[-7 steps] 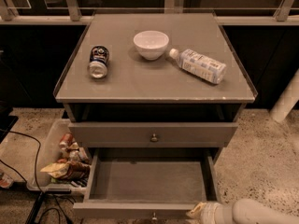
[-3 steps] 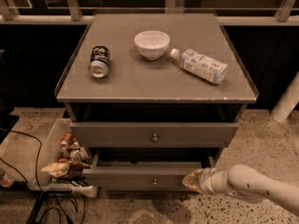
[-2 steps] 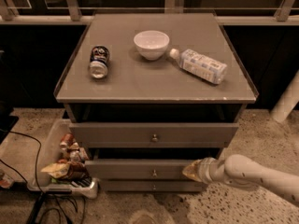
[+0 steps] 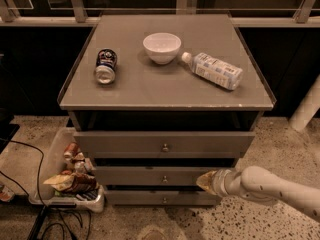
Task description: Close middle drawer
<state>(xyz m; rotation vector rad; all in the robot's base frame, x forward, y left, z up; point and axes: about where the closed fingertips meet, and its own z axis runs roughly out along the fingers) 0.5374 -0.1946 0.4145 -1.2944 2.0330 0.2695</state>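
The middle drawer [image 4: 150,176] is the second grey-brown front of the cabinet, with a small round knob [image 4: 164,179]. It is pushed in and stands only slightly forward of the lowest drawer front [image 4: 160,198]. My gripper [image 4: 204,181] comes in from the right on a white arm [image 4: 272,190]. Its tip touches the right end of the middle drawer front.
The top drawer front [image 4: 164,144] sits out a little above. On the cabinet top lie a can [image 4: 105,66], a white bowl [image 4: 162,47] and a plastic bottle [image 4: 212,70]. A bin of snack packets [image 4: 70,176] and cables [image 4: 40,209] sit on the floor at left.
The middle drawer was pulled far out with its inside showing. It has slid in under my gripper's push, and the gripper has moved in toward the cabinet with it.
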